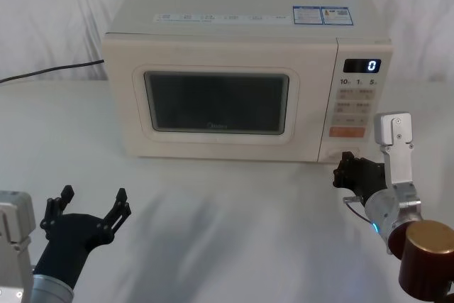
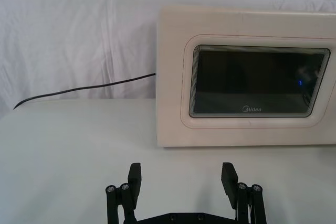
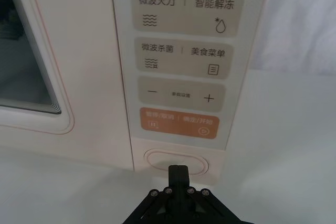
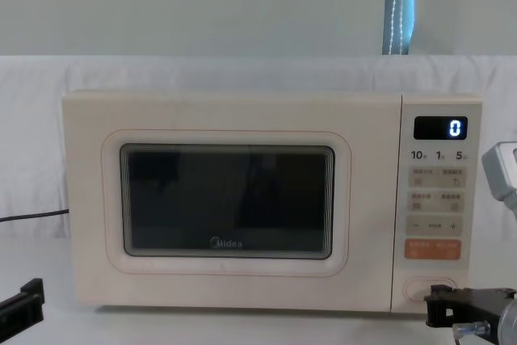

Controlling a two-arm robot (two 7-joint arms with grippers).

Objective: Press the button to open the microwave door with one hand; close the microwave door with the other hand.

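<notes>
At button (image 3: pixel 177 161), closed right gripper (image 3: pixel 177 170).

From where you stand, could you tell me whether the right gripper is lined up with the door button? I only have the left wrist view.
Observer: Yes. The right gripper is shut, its tips right at the button, below the orange key. I cannot tell if it touches.
Operator: Thank you. Is the door shut along its right edge?
Observer: The microwave door sits flush with the control panel; no gap shows.
Operator: And what does the display read?
Observer: The display shows 0.
</notes>
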